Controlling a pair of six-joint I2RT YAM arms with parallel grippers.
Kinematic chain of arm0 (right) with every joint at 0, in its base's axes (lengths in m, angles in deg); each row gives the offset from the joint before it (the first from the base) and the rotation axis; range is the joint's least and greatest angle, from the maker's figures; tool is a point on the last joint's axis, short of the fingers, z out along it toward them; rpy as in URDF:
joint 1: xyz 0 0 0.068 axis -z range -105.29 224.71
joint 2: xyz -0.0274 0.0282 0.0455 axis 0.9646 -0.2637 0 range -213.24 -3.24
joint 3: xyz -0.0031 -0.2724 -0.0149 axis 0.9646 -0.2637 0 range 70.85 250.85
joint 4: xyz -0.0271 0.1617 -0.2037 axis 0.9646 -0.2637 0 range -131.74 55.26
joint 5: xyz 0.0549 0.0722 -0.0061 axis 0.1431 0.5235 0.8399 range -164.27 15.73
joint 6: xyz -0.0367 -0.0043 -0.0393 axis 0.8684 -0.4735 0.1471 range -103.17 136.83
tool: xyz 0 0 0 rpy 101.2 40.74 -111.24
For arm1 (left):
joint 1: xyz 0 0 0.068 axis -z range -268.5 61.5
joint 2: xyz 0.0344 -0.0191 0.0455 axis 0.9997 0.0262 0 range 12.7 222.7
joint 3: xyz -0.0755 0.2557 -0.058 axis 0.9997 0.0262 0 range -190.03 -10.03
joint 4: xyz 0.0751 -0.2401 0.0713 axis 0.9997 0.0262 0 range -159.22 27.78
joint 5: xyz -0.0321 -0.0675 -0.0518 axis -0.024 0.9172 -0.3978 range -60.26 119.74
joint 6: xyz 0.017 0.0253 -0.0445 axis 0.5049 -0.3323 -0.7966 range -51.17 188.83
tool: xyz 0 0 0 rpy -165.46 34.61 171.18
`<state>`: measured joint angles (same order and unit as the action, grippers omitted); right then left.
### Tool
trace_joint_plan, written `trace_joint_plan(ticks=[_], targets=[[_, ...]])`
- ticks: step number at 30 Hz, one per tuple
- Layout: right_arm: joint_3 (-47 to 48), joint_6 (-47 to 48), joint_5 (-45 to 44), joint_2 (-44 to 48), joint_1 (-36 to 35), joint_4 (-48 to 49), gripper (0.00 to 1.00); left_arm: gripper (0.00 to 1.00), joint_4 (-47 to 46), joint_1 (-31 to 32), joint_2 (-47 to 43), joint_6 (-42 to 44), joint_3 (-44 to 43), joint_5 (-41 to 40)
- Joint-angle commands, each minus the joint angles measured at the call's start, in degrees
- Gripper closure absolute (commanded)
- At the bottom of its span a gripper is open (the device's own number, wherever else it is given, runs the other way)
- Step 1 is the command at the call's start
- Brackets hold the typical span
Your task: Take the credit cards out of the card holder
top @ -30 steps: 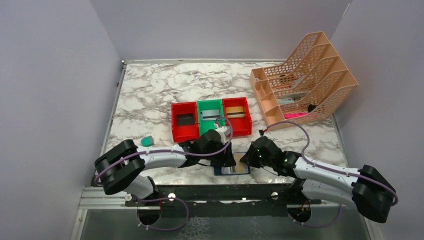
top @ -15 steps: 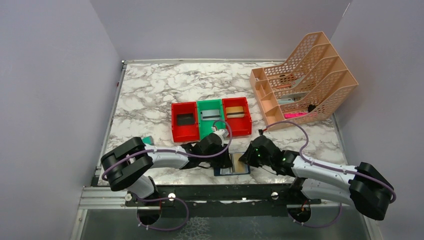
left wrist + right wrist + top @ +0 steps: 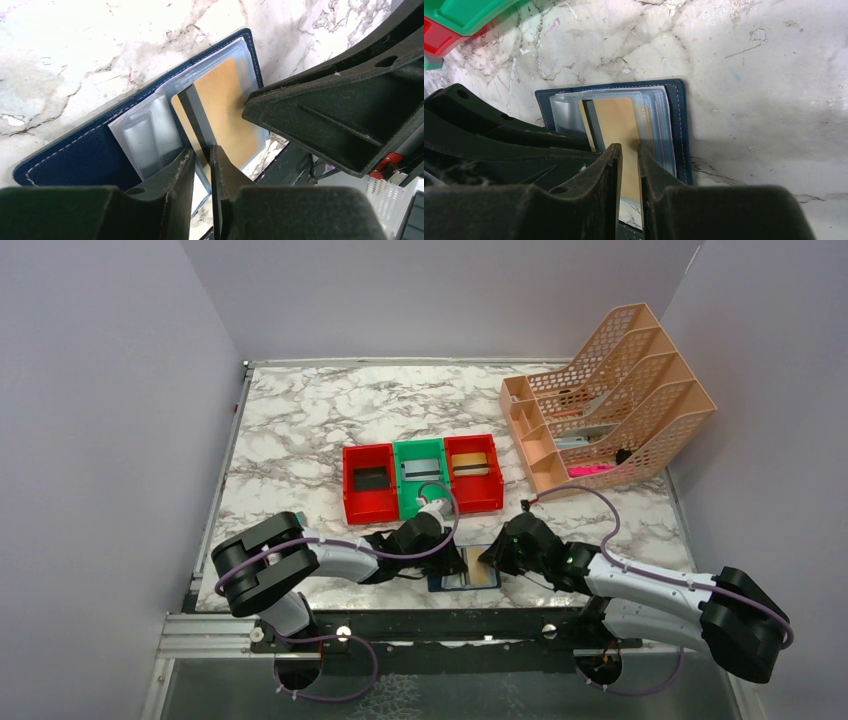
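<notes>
Two hands meet low over the navy card holder [image 3: 482, 581], which lies open and flat on the marbled counter [image 3: 300, 430] at its near edge, between the two arms. In the left wrist view a gold credit card [image 3: 226, 107] sits partly out of the holder's clear pockets, its dark-striped end raised. The left hand [image 3: 202, 150] has its fingers drawn together on that striped end, gripping the card. The right hand [image 3: 629, 148] comes in from the opposite side with its fingers almost together and their tips down at the plain end of the gold card. Whether it pinches the card or only presses on it cannot be told from these views.

Farther back on the counter stand three small bins touching in a row. The left red bin [image 3: 352, 495] holds a black card [image 3: 370, 479], the green bin [image 3: 419, 449] a silver-grey card [image 3: 421, 469], and the right red bin [image 3: 494, 480] a tan card [image 3: 473, 465] with a dark stripe. A peach mesh file rack [image 3: 640, 350] stands at the far right.
</notes>
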<state>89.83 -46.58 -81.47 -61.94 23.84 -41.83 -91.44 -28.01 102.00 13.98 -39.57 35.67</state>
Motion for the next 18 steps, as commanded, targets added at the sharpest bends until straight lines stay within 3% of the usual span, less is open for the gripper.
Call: trace_joint_plan(ticks=[1,9,18], targets=[[-2.5,0.0,-2.2,-0.6,0.3,-5.6,0.76,0.82,-1.2,0.4,1.1,-1.7,2.1,-2.3],[-2.8,-0.4,-2.6,-0.6,0.3,-5.7,0.76,1.00,-1.4,0.4,-0.6,-1.7,3.4,-3.3],[-2.4,-0.6,-4.4,-0.3,0.3,-7.1,0.76,1.00,-1.3,0.4,-3.3,-2.0,5.6,-4.4]])
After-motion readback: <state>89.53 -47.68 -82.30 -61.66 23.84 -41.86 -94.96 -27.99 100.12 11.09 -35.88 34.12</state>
